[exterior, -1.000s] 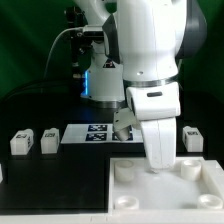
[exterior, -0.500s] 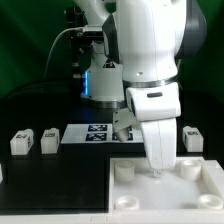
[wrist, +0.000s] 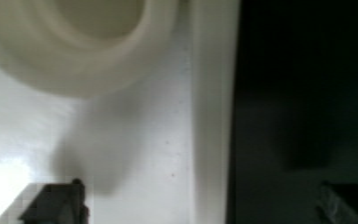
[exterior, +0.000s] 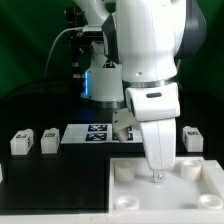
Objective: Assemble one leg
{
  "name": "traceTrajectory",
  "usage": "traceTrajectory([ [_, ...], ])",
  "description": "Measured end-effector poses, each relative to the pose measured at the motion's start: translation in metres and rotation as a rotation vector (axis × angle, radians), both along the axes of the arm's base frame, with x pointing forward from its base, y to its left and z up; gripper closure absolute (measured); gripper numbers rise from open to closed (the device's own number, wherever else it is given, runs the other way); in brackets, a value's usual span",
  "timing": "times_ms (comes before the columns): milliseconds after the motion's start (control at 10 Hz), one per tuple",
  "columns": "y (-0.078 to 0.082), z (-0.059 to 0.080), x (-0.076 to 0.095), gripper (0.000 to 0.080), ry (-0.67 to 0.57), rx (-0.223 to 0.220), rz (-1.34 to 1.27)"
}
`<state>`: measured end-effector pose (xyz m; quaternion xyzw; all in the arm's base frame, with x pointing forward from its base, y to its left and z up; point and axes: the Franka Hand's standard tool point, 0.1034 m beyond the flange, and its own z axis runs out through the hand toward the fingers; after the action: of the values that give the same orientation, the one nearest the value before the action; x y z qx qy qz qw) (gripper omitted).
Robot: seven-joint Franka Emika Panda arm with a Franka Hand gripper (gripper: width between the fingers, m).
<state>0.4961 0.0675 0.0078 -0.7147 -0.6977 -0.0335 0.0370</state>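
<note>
Still low, the gripper (exterior: 157, 178) hovers over the panel (exterior: 165, 198) — fingers (wrist: 55, 202) apart — near a round socket (wrist: 69, 40).

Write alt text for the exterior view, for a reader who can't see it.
A white robot arm fills the centre, its end effector low over the far edge of a white panel with round corner sockets. Two legs stand at the exterior view's left, a third at its right, the marker board between them on the black table.

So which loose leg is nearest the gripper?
The lone leg on the exterior view's right; the other two legs sit paired on its left, farther from the gripper.
</note>
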Motion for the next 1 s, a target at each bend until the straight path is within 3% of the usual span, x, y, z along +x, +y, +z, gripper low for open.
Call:
traceTrajectory([
  [600, 0.001, 0.002, 0.000, 0.0151, 0.004, 0.000, -0.064],
  [800, 0.015, 0.030, -0.002, 0.0151, -0.005, -0.002, -0.325],
  [1000, 0.033, 0.045, -0.007, 0.0151, 0.003, 0.002, -0.578],
])
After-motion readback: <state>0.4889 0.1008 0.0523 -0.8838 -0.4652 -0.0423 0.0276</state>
